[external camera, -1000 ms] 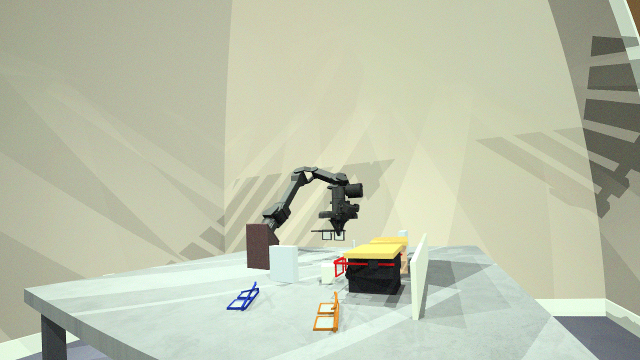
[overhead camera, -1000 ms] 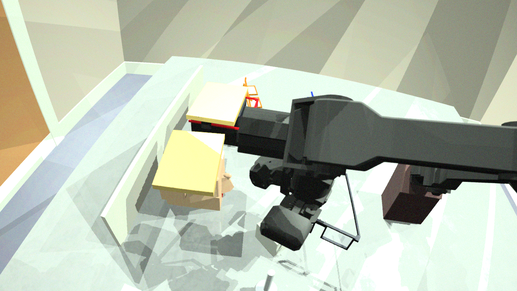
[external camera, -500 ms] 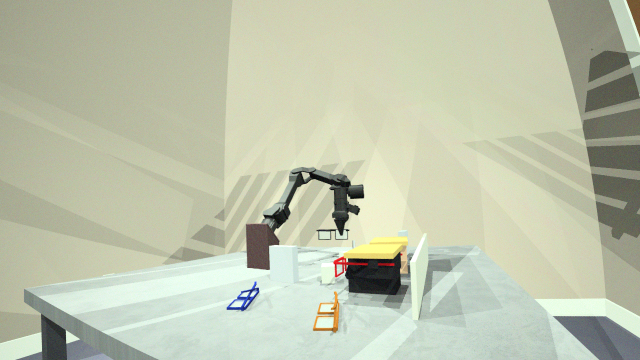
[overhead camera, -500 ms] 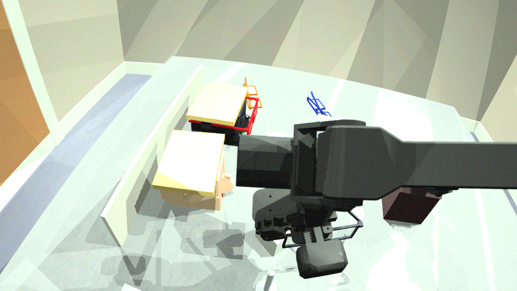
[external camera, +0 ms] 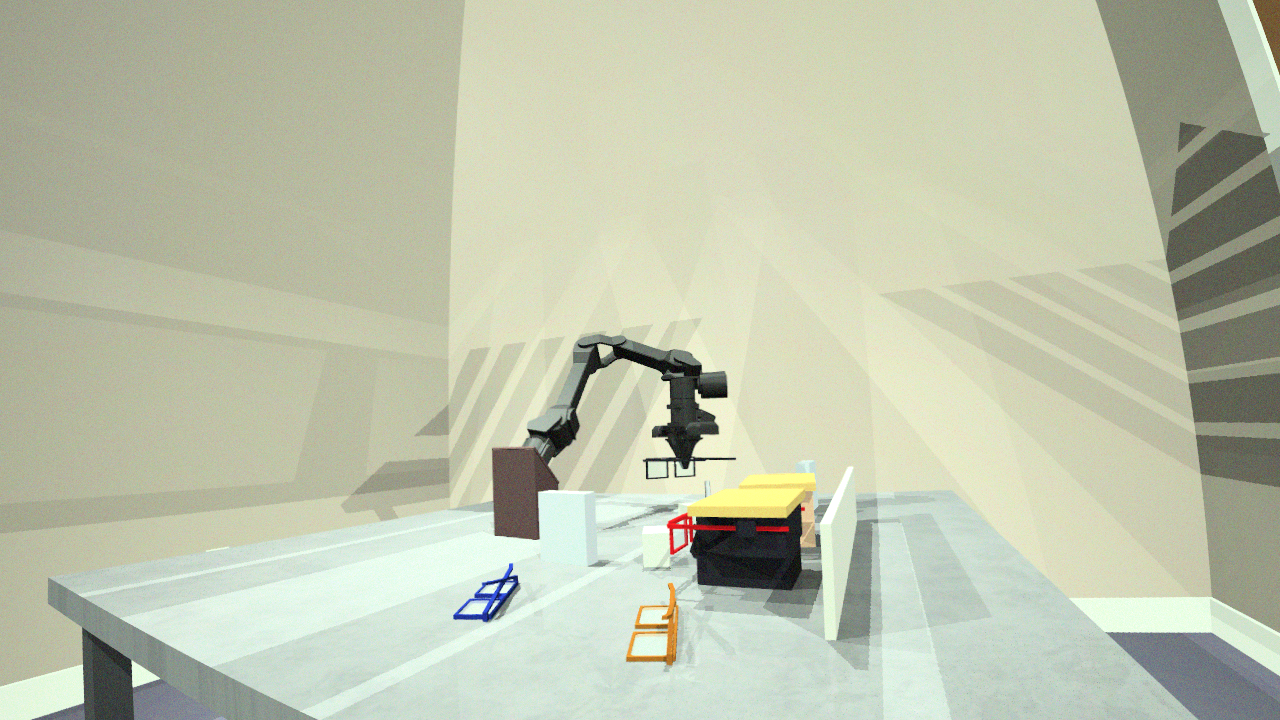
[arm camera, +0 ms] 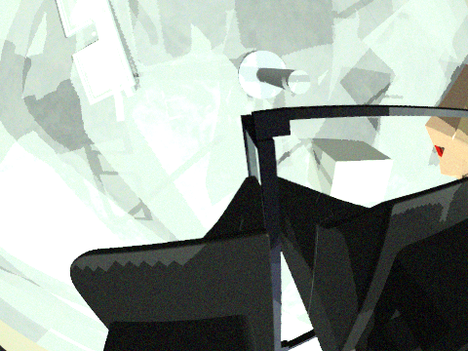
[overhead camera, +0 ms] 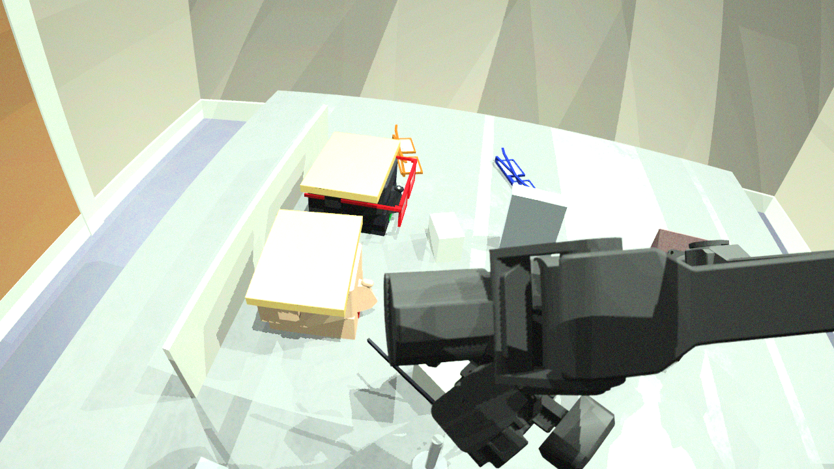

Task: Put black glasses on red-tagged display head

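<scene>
Gripper [overhead camera: 434, 402] [external camera: 684, 465] [arm camera: 257, 185] fingers clamp the black glasses [overhead camera: 399, 368] [external camera: 657, 469] [arm camera: 341, 110] above the table [external camera: 375, 626], well apart from the tan head [overhead camera: 309, 324] [external camera: 808, 528] [arm camera: 450, 146] with the red tag [overhead camera: 359, 315] [arm camera: 439, 151], while red glasses [overhead camera: 408, 189] [external camera: 682, 534] sit on the black head [overhead camera: 373, 224] [external camera: 747, 564].

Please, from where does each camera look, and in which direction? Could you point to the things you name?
Top: above the table, looking steeply down; arm and gripper [overhead camera: 424, 387] [external camera: 684, 465] [arm camera: 257, 185] show.
Exterior: off one table end, looking along it; whole arm shows.
Wrist: near the gripper, looking past its fingers at the table; only fingers show.
Top and exterior share the red glasses [overhead camera: 388, 206] [external camera: 680, 533].
</scene>
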Controlling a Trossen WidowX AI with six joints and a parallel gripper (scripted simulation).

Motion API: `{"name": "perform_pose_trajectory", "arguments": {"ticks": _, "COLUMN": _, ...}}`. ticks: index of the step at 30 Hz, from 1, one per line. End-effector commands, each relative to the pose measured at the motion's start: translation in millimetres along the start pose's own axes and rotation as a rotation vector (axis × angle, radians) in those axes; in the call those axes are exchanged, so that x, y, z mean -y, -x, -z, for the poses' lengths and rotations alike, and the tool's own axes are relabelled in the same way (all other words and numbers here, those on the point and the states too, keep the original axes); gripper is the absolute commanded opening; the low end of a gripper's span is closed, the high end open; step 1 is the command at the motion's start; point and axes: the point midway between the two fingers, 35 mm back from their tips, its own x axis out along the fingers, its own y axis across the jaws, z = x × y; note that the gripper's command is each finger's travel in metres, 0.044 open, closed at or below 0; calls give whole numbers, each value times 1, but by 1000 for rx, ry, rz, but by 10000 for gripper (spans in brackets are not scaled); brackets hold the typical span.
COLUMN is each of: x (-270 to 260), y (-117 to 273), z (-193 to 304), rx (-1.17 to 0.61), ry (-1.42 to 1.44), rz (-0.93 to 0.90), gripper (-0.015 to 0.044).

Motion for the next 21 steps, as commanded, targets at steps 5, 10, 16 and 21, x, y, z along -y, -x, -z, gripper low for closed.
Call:
{"name": "perform_pose_trajectory", "arguments": {"ticks": 5, "x": -17, "y": 4, "z": -14, "rx": 14, "ry": 337, "rz": 3, "gripper": 0}}
{"name": "perform_pose_trajectory", "arguments": {"ticks": 10, "x": -30, "y": 6, "z": -21, "rx": 24, "ry": 559, "rz": 0, "gripper": 0}}
{"name": "perform_pose_trajectory", "arguments": {"ticks": 16, "x": -45, "y": 9, "z": -30, "rx": 39, "ry": 824, "rz": -2, "gripper": 0}}
{"name": "perform_pose_trajectory", "arguments": {"ticks": 21, "x": -49, "y": 9, "z": -32, "rx": 43, "ry": 890, "rz": -2, "gripper": 0}}
